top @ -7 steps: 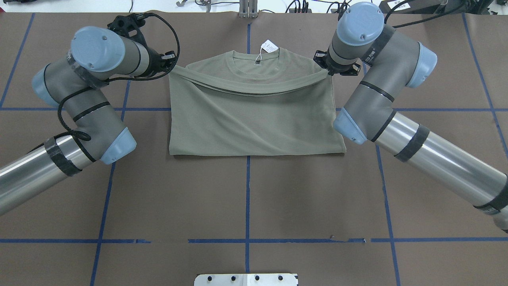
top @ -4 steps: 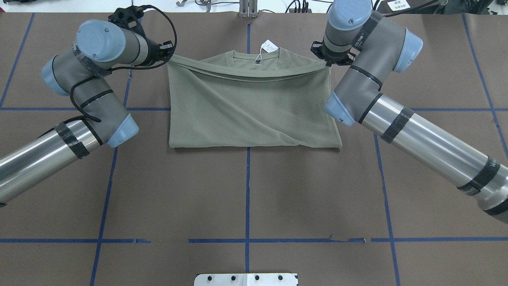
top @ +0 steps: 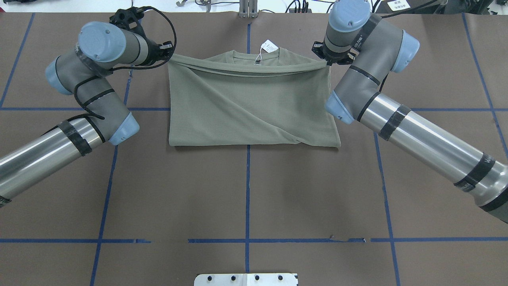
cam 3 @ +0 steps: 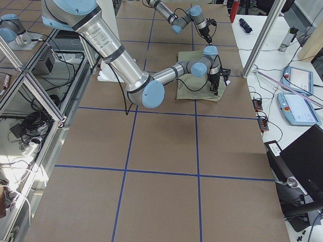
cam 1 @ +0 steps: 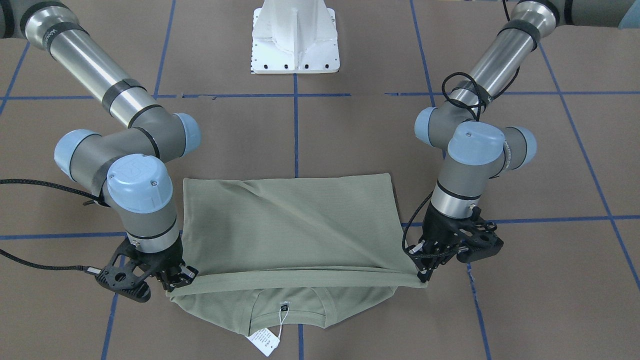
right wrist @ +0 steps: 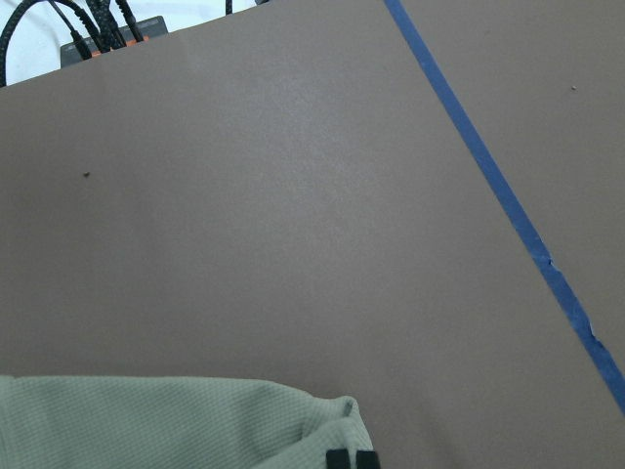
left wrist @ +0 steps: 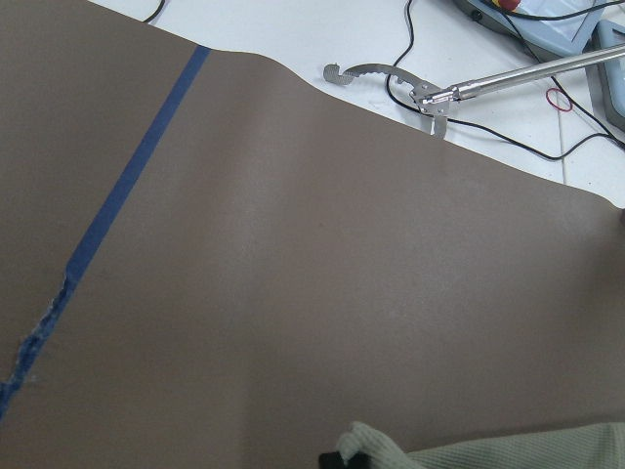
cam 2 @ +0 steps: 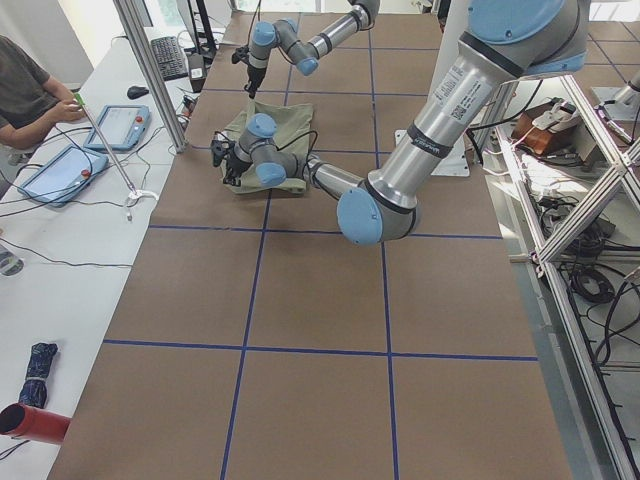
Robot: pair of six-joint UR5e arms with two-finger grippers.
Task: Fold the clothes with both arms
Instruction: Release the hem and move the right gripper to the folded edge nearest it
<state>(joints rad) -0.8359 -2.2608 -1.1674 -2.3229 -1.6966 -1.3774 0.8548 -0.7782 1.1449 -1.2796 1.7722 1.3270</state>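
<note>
shirt (top: 250, 111) lies far-centre on the surface (top: 246, 190), left gripper (top: 166, 55) and right gripper (top: 326, 61) each clamped on a corner of its folded-over hem (top: 248, 73), which runs taut crosswise between them, just short of the collar (top: 258, 56), and set-down needs no more forward travel.
</note>
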